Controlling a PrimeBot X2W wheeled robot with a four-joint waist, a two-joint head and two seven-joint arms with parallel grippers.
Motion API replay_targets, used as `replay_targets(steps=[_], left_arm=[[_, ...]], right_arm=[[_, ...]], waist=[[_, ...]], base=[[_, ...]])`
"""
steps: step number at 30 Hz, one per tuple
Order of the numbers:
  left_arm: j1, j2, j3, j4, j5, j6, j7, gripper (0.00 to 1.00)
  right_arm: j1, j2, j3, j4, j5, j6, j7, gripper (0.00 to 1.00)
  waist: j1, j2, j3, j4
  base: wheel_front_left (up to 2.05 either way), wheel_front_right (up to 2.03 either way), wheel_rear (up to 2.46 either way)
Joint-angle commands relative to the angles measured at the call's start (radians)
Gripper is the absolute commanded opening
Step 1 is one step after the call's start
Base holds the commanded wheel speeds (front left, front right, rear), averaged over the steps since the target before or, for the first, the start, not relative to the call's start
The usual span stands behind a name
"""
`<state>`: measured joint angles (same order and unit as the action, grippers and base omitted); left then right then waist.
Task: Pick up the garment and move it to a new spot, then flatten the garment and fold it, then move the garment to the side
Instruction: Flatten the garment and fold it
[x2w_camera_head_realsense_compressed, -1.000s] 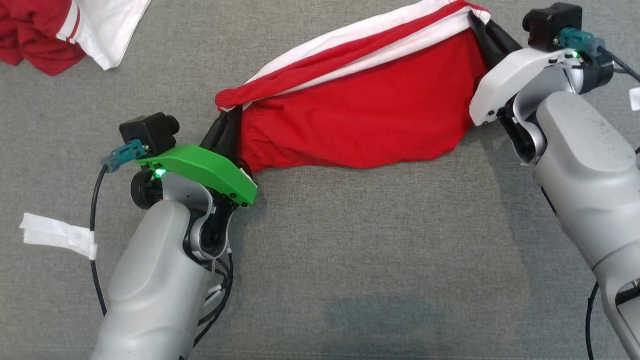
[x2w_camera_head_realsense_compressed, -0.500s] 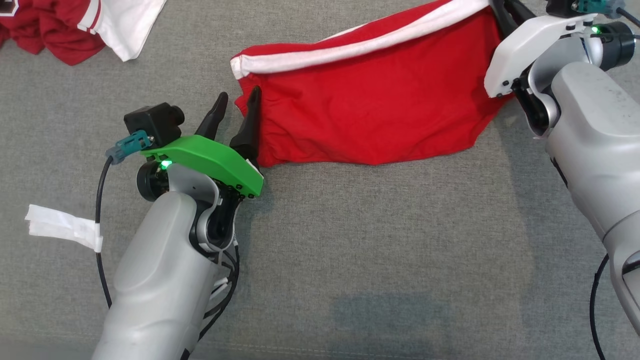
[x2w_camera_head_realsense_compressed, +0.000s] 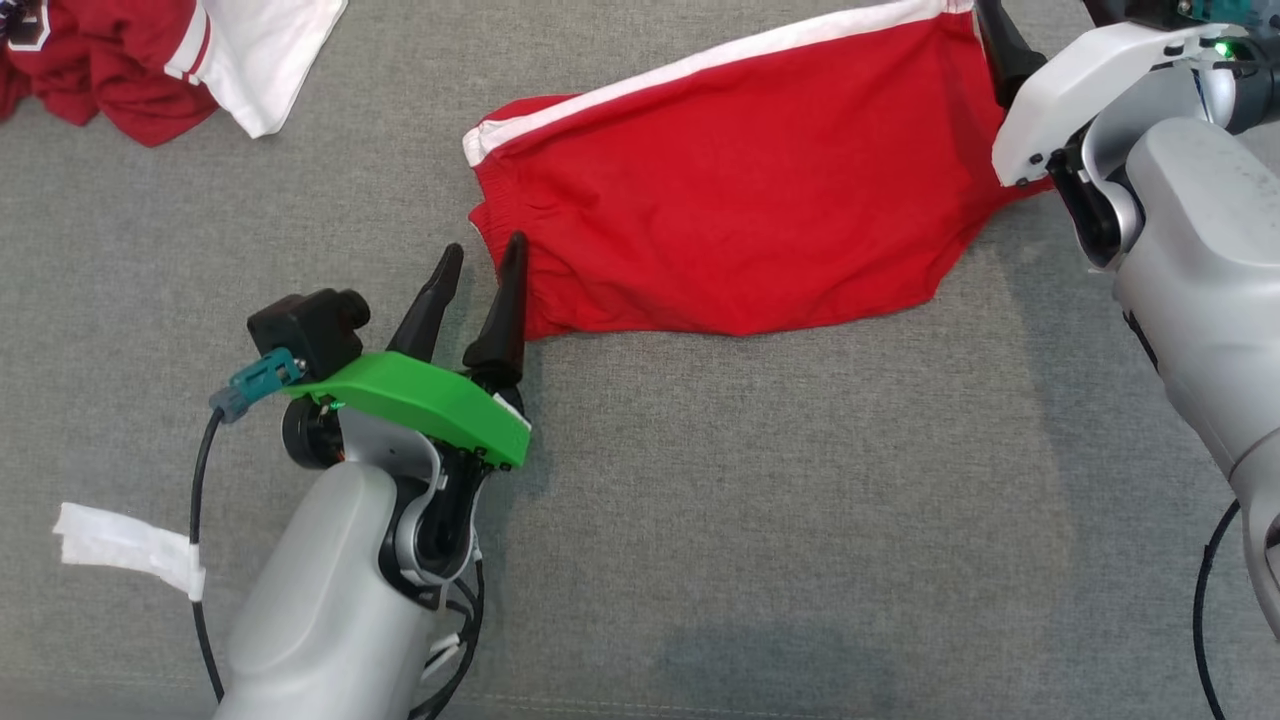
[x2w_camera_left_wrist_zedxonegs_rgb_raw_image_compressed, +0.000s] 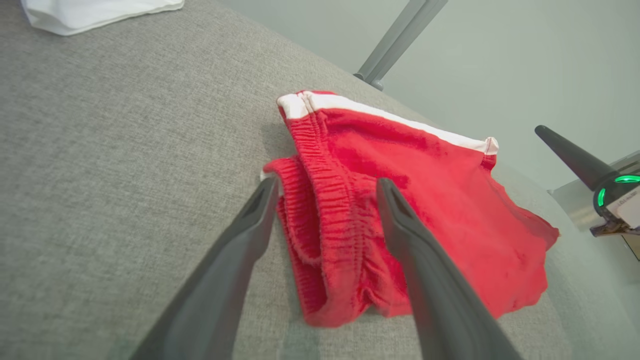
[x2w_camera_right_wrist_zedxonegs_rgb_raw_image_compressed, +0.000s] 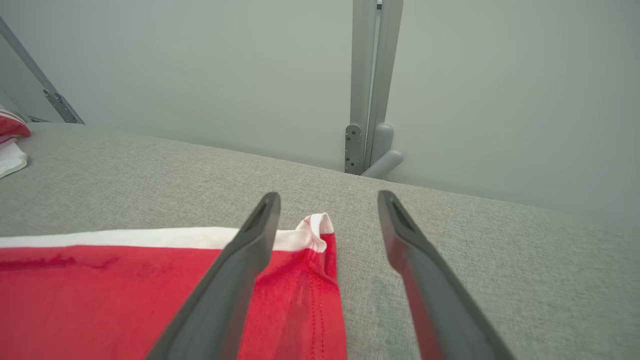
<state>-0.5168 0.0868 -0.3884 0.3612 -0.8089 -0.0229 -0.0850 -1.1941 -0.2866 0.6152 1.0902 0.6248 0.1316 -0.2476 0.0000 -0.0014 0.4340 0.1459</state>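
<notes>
The red garment (x2w_camera_head_realsense_compressed: 740, 210) lies spread on the grey desk (x2w_camera_head_realsense_compressed: 700, 500) between our left tool (x2w_camera_head_realsense_compressed: 485, 246) and right tool (x2w_camera_right_wrist_zedxonegs_rgb_raw_image_compressed: 328, 196), both splayed and empty. We judge flattening is in hand; next we smooth the bunched waistband (x2w_camera_left_wrist_zedxonegs_rgb_raw_image_compressed: 322, 195), then fold.

This looks like a robot test lab. A grey fabric-covered worktop (x2w_camera_head_realsense_compressed: 700, 520) stands before a bare pale wall (x2w_camera_right_wrist_zedxonegs_rgb_raw_image_compressed: 500, 75), with grey metal frame struts (x2w_camera_right_wrist_zedxonegs_rgb_raw_image_compressed: 370, 85) behind it.
</notes>
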Motion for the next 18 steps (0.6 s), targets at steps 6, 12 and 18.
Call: replay_targets(steps=[6, 12, 18], left_arm=[[0.077, 0.019, 0.002, -0.075, -0.014, 0.025, 0.007, 1.00], [0.134, 0.020, 0.010, -0.143, -0.019, 0.043, -0.020, 1.00], [0.187, 0.044, 0.031, -0.211, 0.011, 0.066, -0.082, 1.00]], right_arm=[[0.056, -0.033, 0.026, -0.046, 0.044, -0.002, -0.013, 1.00], [0.120, -0.040, 0.032, -0.047, 0.091, -0.002, -0.017, 1.00], [0.190, -0.024, 0.030, -0.018, 0.140, -0.002, -0.017, 1.00]], waist=[[0.0000, 0.0014, -0.039, -0.028], [0.0000, 0.0014, -0.069, -0.045], [0.0000, 0.0014, -0.097, -0.030]], base=[[0.00, 0.00, 0.00], [0.00, 0.00, 0.00], [0.00, 0.00, 0.00]])
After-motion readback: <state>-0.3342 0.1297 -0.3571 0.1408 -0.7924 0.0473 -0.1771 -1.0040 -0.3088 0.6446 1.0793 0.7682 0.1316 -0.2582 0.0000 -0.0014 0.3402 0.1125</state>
